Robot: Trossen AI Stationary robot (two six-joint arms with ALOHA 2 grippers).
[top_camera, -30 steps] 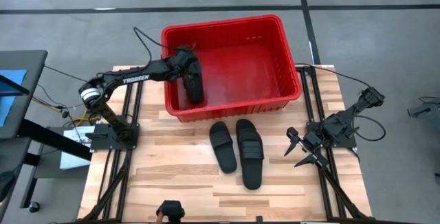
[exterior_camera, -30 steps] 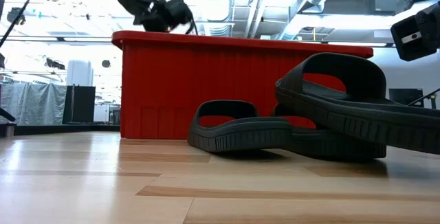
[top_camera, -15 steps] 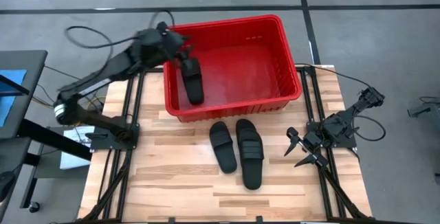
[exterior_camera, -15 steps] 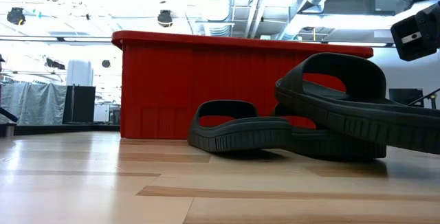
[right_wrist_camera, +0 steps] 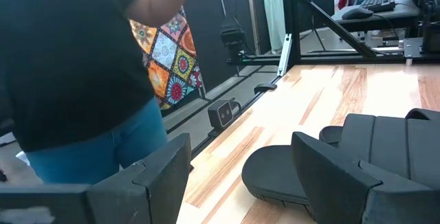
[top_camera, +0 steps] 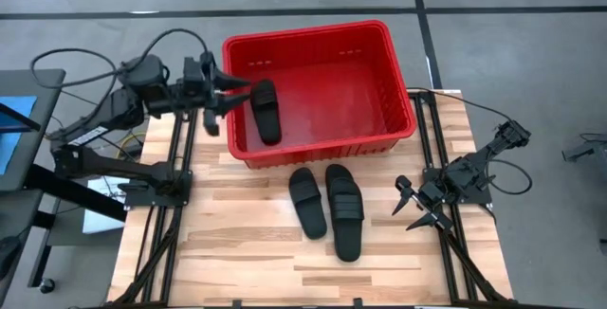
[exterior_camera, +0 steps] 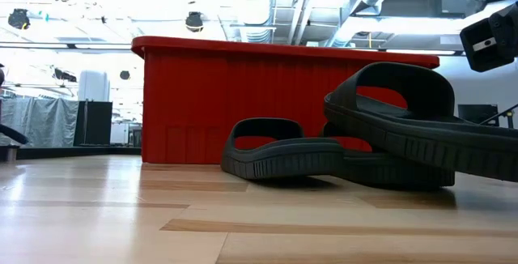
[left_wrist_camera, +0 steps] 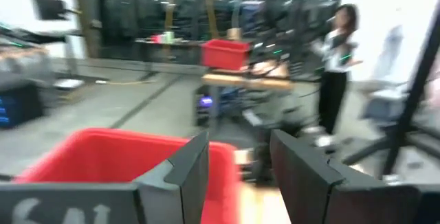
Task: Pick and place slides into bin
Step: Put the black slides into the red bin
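The red bin (top_camera: 398, 91) stands at the table's far middle; it also shows in the low view (exterior_camera: 283, 102). One black slide (top_camera: 266, 110) lies on the bin's floor by its left wall. Two more slides (top_camera: 308, 203) (top_camera: 344, 210) lie side by side, soles down, on the table in front of the bin, and show in the right wrist view (right_wrist_camera: 289, 176). No fourth slide is in view. My left gripper (top_camera: 228, 96) is open and empty, high above the bin's left rim, fingers pointing toward the bin (left_wrist_camera: 96, 155). My right gripper (top_camera: 406, 205) is open and empty at the table's right edge.
Bare wooden table (top_camera: 218, 243) lies left of and in front of the two slides. A person in a dark top (right_wrist_camera: 69, 66) stands beyond the table in the right wrist view. Another person (left_wrist_camera: 340, 52) stands far off in the left wrist view.
My left gripper has come up out of the bin and drawn back toward the table's left edge, high above the bin's left rim. The slide it was on has stayed in the bin by the left wall.
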